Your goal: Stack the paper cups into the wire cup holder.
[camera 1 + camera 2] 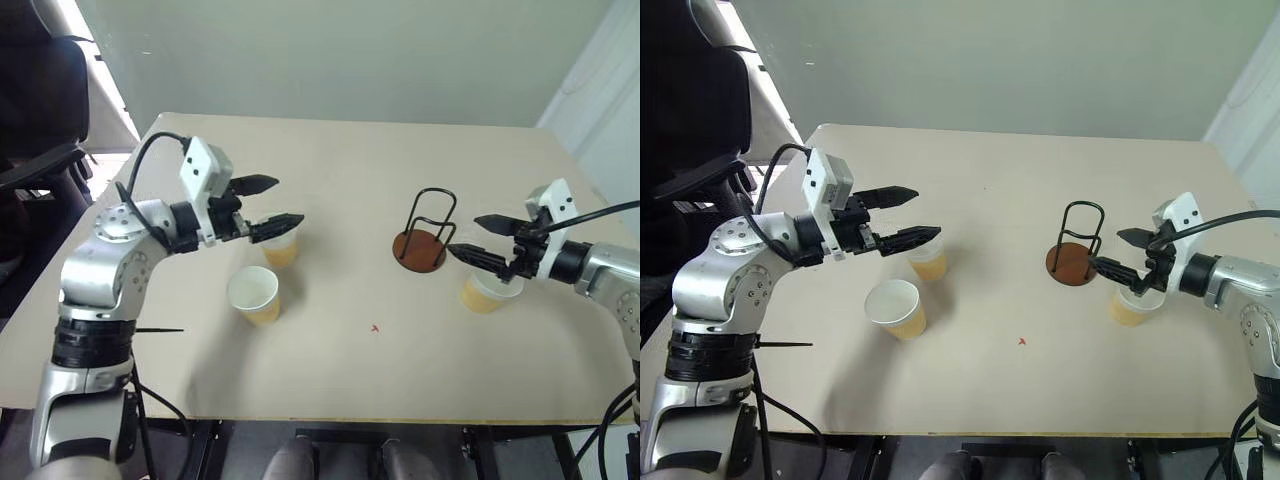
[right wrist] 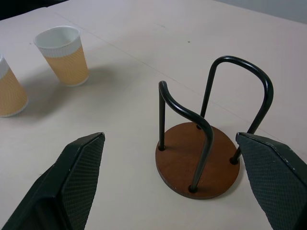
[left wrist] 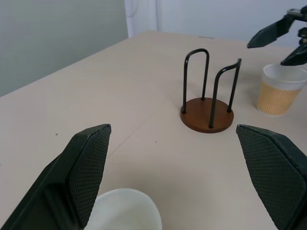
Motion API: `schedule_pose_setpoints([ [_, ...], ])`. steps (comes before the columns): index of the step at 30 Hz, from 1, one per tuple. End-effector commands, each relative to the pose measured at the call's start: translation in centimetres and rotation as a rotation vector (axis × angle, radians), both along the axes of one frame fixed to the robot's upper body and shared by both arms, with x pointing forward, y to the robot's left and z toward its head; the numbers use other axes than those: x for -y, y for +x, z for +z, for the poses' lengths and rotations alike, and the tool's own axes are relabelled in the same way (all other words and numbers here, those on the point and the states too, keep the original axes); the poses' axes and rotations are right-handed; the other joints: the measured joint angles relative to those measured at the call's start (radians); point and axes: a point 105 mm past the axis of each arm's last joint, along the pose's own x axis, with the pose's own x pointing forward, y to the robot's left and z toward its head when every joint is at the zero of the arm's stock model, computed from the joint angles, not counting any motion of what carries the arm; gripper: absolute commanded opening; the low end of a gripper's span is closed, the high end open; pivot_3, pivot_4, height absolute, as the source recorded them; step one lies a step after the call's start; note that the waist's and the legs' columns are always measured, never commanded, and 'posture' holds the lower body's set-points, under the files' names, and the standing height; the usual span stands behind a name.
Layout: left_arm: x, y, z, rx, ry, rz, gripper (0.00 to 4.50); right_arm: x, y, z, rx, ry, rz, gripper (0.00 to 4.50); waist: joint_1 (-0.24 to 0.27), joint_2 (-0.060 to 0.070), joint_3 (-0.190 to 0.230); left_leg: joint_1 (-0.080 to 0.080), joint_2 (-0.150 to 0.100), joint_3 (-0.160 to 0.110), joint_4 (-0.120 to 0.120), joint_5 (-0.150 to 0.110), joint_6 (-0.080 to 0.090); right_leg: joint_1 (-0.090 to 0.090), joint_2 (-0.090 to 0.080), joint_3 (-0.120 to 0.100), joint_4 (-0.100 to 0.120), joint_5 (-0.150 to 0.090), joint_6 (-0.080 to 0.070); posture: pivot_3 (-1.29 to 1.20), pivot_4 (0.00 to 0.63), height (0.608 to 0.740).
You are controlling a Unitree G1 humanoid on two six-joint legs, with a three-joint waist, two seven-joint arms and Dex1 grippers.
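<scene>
The wire cup holder (image 1: 424,243) stands empty on the table (image 1: 340,170), a bit right of the middle. One paper cup (image 1: 486,292) sits just beside it, under the right gripper (image 1: 473,240). Two more cups (both upright) (image 1: 254,295) (image 1: 281,249) stand near the left gripper (image 1: 268,207). Both grippers have fingers wide apart, holding nothing.

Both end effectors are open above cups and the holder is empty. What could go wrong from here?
1. The left end effector hangs over one cup with a second cup close by; closing in could knock the neighbour over.
2. The right end effector sits between its cup and the holder; a swing could push the holder.
3. Thin paper walls may crush under a hard squeeze.
</scene>
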Motion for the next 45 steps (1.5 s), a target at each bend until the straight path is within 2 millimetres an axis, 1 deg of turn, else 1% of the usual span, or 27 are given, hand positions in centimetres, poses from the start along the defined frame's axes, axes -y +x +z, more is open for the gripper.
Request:
schedule_pose_setpoints([
  [1,-0.2,-0.3,1.6,0.050,0.009,-0.029,4.48,0.3,-0.1,1.4,0.044,-0.008,-0.020,4.50,0.000,0.000,0.000,0.000,0.000,0.000,0.000,0.000,0.000,0.000,0.000,0.000,0.000,0.000,0.000,0.00,0.150,0.740],
  [4,-0.5,-0.5,2.0,0.046,0.022,-0.048,4.48,0.3,0.3,1.0,0.021,0.001,-0.041,4.50,0.000,0.000,0.000,0.000,0.000,0.000,0.000,0.000,0.000,0.000,0.000,0.000,0.000,0.000,0.000,0.00,0.150,0.740],
  [9,-0.7,-0.3,2.0,0.050,0.043,-0.047,4.48,-0.4,0.7,0.7,0.020,-0.002,-0.027,4.50,-0.001,0.000,0.000,0.000,0.000,0.000,0.000,0.000,0.000,-0.001,0.000,0.000,0.000,0.000,0.000,0.00,0.150,0.740],
  [18,-0.7,-0.3,2.0,0.065,0.037,-0.041,4.48,-0.8,1.9,0.1,0.024,-0.070,-0.011,4.50,-0.001,0.000,0.000,-0.001,0.000,0.000,0.000,0.000,0.000,-0.001,0.000,0.000,0.000,0.000,0.001,0.00,0.150,0.740],
  [25,-0.3,-0.2,2.0,0.072,0.033,-0.046,4.48,-1.1,3.2,0.2,0.048,-0.150,0.011,4.50,-0.001,0.000,0.000,-0.001,0.000,0.000,0.000,0.000,0.000,-0.002,0.000,0.001,0.000,0.000,0.001,0.00,0.150,0.740],
  [33,-0.1,-0.6,2.1,0.083,0.026,-0.063,4.48,-1.4,3.7,0.2,0.059,-0.185,0.041,4.50,0.000,0.000,0.000,-0.002,0.000,0.000,0.000,0.000,0.000,-0.002,0.000,0.001,0.001,0.000,0.001,0.00,0.150,0.740],
  [36,-0.1,-0.6,2.1,0.084,0.028,-0.061,4.50,-1.4,3.9,0.1,0.063,-0.195,0.040,3.89,0.000,0.000,0.000,-0.002,0.000,0.000,0.000,0.000,0.000,-0.002,0.000,0.001,0.001,0.000,0.001,0.00,0.150,0.740],
  [37,-0.1,-0.7,2.1,0.085,0.028,-0.061,4.50,-1.4,3.9,0.2,0.066,-0.198,0.039,3.57,0.000,0.000,0.000,-0.002,0.000,0.000,0.000,0.000,0.000,-0.002,0.000,0.001,0.001,0.000,0.001,0.00,0.150,0.740],
  [45,0.0,-0.7,2.1,0.085,0.031,-0.067,4.50,-1.5,4.2,0.6,0.091,-0.207,0.029,0.58,0.000,0.000,0.000,-0.002,0.000,0.000,0.000,0.000,0.000,-0.002,0.000,0.001,0.001,0.000,0.001,0.00,0.150,0.740],
])
